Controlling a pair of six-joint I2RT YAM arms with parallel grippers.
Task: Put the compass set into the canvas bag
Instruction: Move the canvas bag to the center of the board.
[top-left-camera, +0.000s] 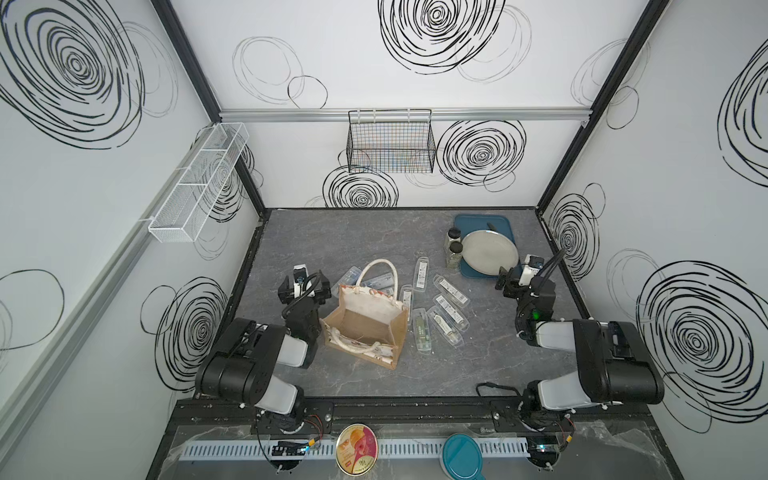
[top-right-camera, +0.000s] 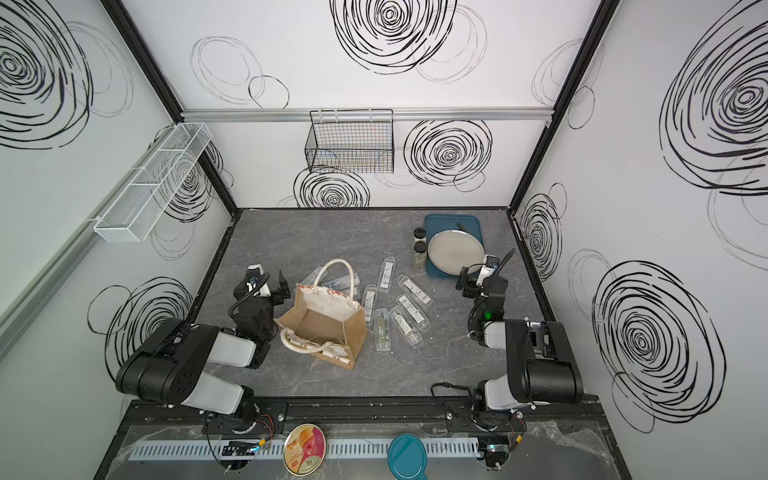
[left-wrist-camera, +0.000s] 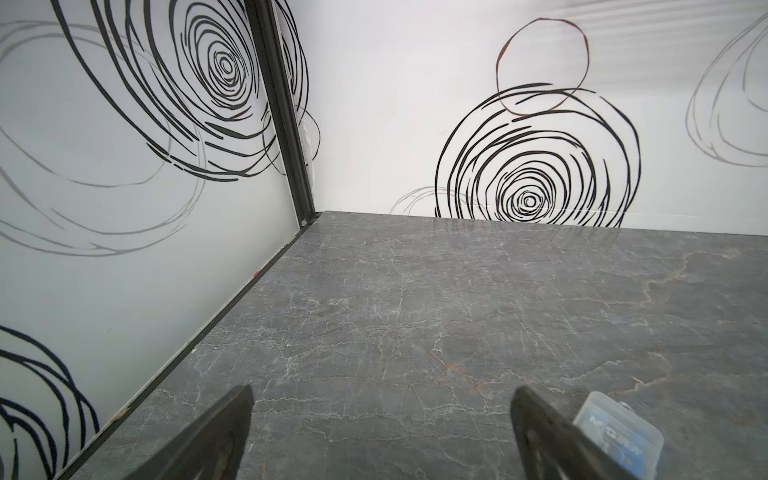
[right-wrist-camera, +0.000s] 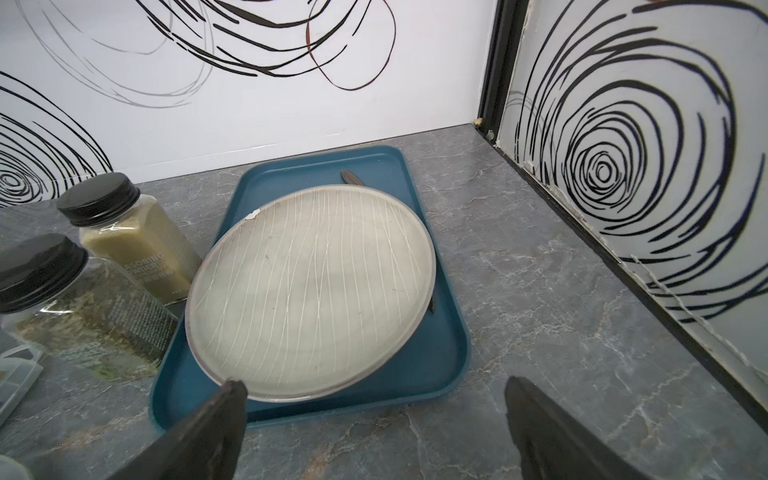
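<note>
The canvas bag (top-left-camera: 365, 328) (top-right-camera: 322, 328) stands open at mid-table, one rope handle up and one flopped over its front. Several clear plastic compass set cases lie flat to its right, among them one with a green insert (top-left-camera: 422, 334) (top-right-camera: 381, 332) and one farther back (top-left-camera: 422, 272) (top-right-camera: 387, 272); more lie behind the bag (top-left-camera: 353, 276). My left gripper (top-left-camera: 305, 286) (top-right-camera: 262, 286) (left-wrist-camera: 382, 395) is open just left of the bag, over bare table, with one case (left-wrist-camera: 615, 428) beside a finger. My right gripper (top-left-camera: 509, 276) (top-right-camera: 469, 282) (right-wrist-camera: 374, 388) is open and empty at the tray's near edge.
A blue tray (top-left-camera: 465, 222) (right-wrist-camera: 436, 374) at the back right holds a grey plate (top-left-camera: 490, 249) (right-wrist-camera: 311, 286). Two spice jars (top-left-camera: 454, 243) (right-wrist-camera: 133, 232) stand at its left. Wire baskets (top-left-camera: 390, 141) hang on the walls. A round tin (top-left-camera: 356, 449) and a teal lid (top-left-camera: 461, 455) lie on the front ledge.
</note>
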